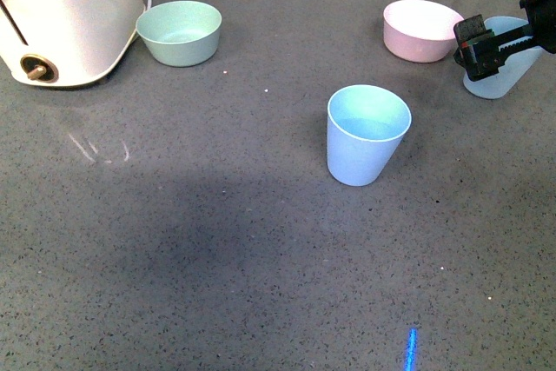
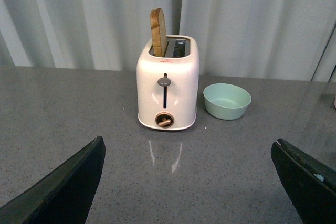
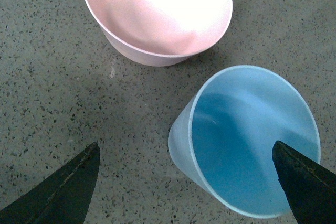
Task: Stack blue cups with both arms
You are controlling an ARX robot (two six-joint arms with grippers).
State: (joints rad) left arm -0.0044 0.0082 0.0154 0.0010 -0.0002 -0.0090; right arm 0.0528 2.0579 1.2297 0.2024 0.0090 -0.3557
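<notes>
One blue cup (image 1: pixel 367 133) stands upright in the middle of the grey table. The second blue cup (image 1: pixel 497 78) stands at the far right, partly hidden behind my right gripper (image 1: pixel 491 45), which hovers over it with jaws open. In the right wrist view this cup (image 3: pixel 252 140) sits between the open fingers, nearer the one finger (image 3: pixel 304 184), empty and untouched. My left gripper (image 2: pixel 191 182) is open and empty over bare table; it does not show in the front view.
A pink bowl (image 1: pixel 421 29) stands next to the right cup, also in the right wrist view (image 3: pixel 157 14). A mint-green bowl (image 1: pixel 180 32) and a white toaster (image 1: pixel 61 15) stand at the back left; the left wrist view shows the toaster (image 2: pixel 168 85) with bread.
</notes>
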